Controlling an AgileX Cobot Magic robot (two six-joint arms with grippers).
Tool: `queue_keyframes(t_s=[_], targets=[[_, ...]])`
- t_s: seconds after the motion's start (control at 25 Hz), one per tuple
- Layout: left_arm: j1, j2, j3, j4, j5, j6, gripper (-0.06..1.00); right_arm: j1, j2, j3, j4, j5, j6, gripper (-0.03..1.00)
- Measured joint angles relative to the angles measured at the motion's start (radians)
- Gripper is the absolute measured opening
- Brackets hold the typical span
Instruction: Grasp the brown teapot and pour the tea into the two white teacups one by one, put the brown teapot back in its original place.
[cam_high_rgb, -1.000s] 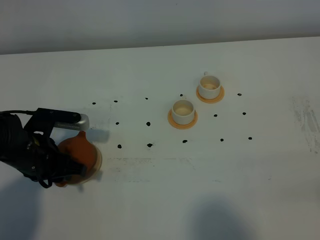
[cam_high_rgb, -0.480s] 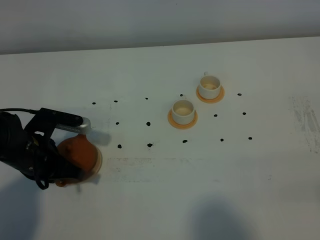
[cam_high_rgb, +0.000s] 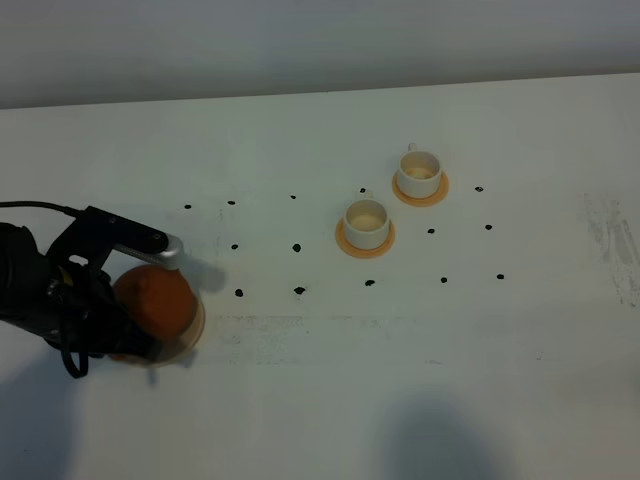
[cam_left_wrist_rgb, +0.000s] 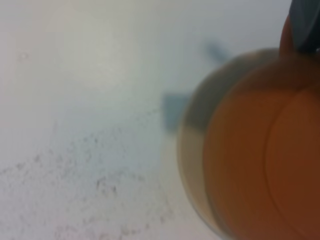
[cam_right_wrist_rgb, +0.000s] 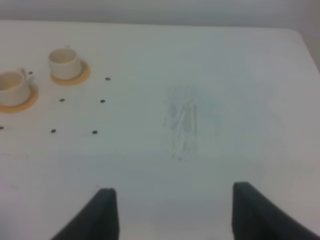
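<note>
The brown teapot (cam_high_rgb: 158, 300) was just being lifted off its round beige coaster (cam_high_rgb: 199, 322) near the left edge of the white table (cam_high_rgb: 330, 390), well apart from the two white teacups. The left gripper (cam_high_rgb: 115, 340) was down at the pot's near-left side with its jaws clenched tight, apparently on the handle. The arm's black body hid the contact itself from the high camera. The left wrist view was blurred, showing only one dark finger (cam_left_wrist_rgb: 305, 25) pressed against a bit of reddish clay above the pot's bulging body. The pot was tipped and coming up off the coaster, whose pale rim showed around its right side. Toward the middle of the table, the nearer teacup (cam_high_rgb: 367, 219) stood on a small orange-tan coaster (cam_high_rgb: 366, 246). The farther teacup (cam_high_rgb: 419, 173) stood on another (cam_high_rgb: 437, 191), just beyond it and to the right. Both cups were upright with pale insides. Small black dots (cam_high_rgb: 299, 290) marked the surface between the pot and the cups and around them. The right gripper (cam_right_wrist_rgb: 170, 215) hung released, its two dark fingers spread wide above bare table near a scuffed patch (cam_right_wrist_rgb: 181, 120), holding nothing.
</note>
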Motion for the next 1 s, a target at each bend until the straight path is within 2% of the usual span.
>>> queue_keyframes(t_s=[0.44, 0.6, 1.0], targets=[[0.0, -0.033, -0.037, 0.012, -0.021, 0.05, 0.12, 0.0, 0.0, 0.0, 0.0, 0.0, -0.001, 0.48], [-0.006, -0.025, -0.122, 0.003, -0.018, 0.08, 0.12, 0.0, 0.0, 0.0, 0.0, 0.0, 0.0, 0.48], [-0.072, 0.16, -0.423, -0.023, 0.115, 0.204, 0.12, 0.0, 0.0, 0.0, 0.0, 0.0, 0.0, 0.48]])
